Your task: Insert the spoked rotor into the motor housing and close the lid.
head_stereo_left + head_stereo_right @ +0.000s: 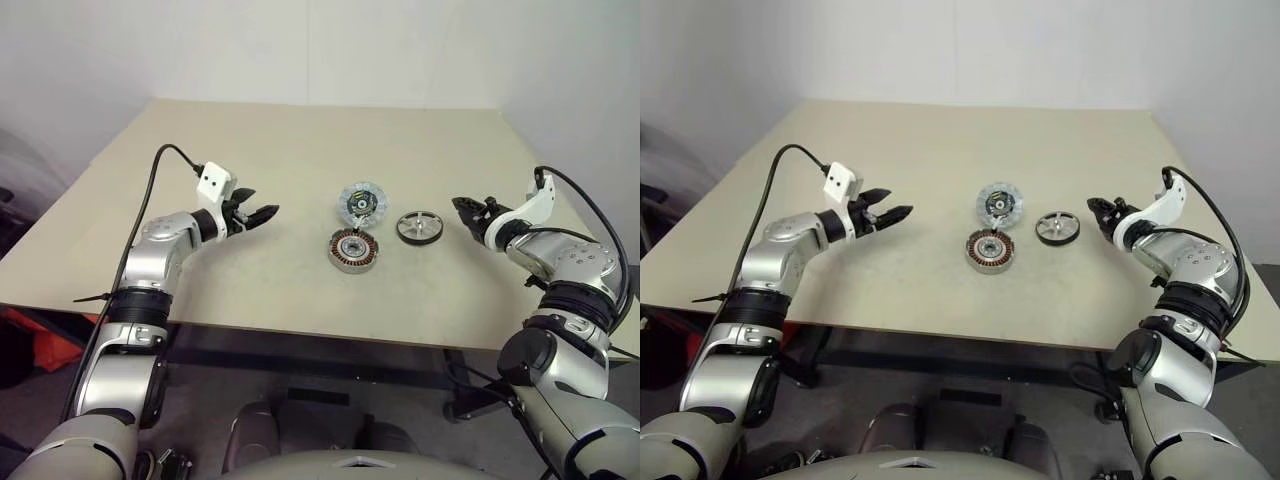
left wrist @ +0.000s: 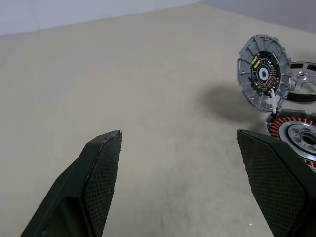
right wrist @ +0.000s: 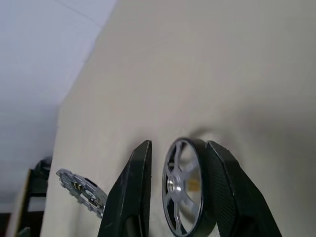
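**A:** Two black fingers of the right pincer [image 1: 458, 206] stand parted with nothing between them, aimed at the flat, black-rimmed silver metal spoked rotor [image 1: 418, 227], which lies on the beige table [image 1: 250, 140] just ahead of the tips. Which step is this?

**B:** The pick-up, by my reading. The rotor is not yet gripped, and it is well short of the squat round motor housing [image 1: 353, 250], with its ring of copper windings, which sits just to the rotor's left.

**A:** And the next move?

**B:** The fingers need to straddle the thick rim and close on it. Then the wheel has to be lifted, carried left and lowered centred onto the silver hub. The round pale-grey lid [image 1: 359, 203] stands tilted up behind the housing, so the opening looks free.

**A:** The other arm?

**B:** The left pincer [image 1: 262, 214] hangs wide open and empty above the table, well to the left of the housing.

**A:** Anything unclear?

**B:** Several things. A small white piece seems to join the lid to the housing, but I cannot tell whether it is a hinge. The right wrist view makes the rotor look framed by the fingers. The head views show a gap, though not its extent.
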Robot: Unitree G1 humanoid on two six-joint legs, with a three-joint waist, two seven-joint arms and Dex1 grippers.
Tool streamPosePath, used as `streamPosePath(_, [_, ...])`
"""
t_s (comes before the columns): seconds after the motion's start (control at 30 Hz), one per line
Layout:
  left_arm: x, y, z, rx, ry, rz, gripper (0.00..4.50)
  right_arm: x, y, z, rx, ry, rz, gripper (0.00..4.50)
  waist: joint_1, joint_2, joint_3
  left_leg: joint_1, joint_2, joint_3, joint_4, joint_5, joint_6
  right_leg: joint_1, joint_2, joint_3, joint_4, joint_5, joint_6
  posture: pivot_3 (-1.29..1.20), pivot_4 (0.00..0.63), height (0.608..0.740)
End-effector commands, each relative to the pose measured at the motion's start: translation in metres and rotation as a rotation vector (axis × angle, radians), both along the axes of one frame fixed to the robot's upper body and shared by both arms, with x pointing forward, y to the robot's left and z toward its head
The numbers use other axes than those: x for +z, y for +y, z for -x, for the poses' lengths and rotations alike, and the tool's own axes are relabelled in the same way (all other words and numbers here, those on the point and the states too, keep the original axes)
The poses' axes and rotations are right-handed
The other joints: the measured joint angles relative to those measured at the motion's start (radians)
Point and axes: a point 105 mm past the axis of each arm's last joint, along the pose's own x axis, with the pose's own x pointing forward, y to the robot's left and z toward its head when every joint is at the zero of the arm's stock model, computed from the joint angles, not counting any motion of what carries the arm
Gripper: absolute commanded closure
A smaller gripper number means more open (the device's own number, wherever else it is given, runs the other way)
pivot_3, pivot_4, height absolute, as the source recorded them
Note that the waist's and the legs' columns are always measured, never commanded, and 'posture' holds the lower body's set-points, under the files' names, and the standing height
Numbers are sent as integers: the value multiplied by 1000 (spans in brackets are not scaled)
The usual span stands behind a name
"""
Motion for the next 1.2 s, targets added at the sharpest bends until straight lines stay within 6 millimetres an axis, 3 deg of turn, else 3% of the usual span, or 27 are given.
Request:
streamPosePath(0.03, [17,3,-1,0,-59,-6,561,9,2,1,2,-28,-21,2592,1,0,0,0,0,0,0,0,0,0,0,0,0,0,0,0,0,740])
streamPosePath(0.4, [18,5,-1,1,-61,-16,561,-13,27,22,73,30,-67,2592,4,0,0,0,0,0,-1,1,-1,-1,0,0,0,0,0,0,0,740])
streamPosePath(0.83, [20,5,-3,2,-68,-21,561,-34,60,27,85,87,-122,2592,-1,0,0,0,0,0,-3,1,-2,-2,0,0,-1,0,1,0,0,740])
streamPosePath(1.03, [20,6,-3,5,-71,-25,561,-34,58,24,44,93,-129,4031,-3,0,0,1,0,0,-4,2,-4,-2,0,0,0,0,1,0,0,740])
streamPosePath(1.2, [20,6,-3,3,-70,-26,561,-18,45,15,-56,12,-213,4058,-1,1,0,1,0,0,-4,3,-5,-1,-1,0,0,0,1,0,0,740])
